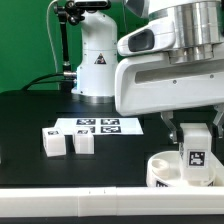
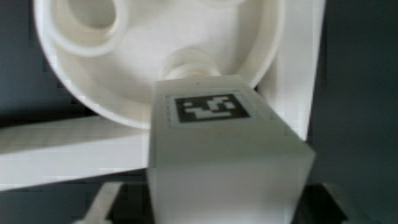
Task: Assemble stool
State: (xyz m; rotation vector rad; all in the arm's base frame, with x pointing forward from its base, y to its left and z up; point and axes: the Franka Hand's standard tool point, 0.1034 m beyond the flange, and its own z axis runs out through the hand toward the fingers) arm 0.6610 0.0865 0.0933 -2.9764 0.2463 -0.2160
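The jaws grip a white leg (image 1: 196, 156) (standing upright); the round seat (image 1: 158, 171) lies just under them, I think touching its tip.

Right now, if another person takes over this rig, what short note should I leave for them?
Gripper: shut on the held leg, upright on the seat at the exterior view's right.
Loose legs: first loose leg and second loose leg lie on the table in front of the marker board.
Done: no leg is visibly fixed; whether the held leg is seated cannot be told.
Left: fix it, then the others.
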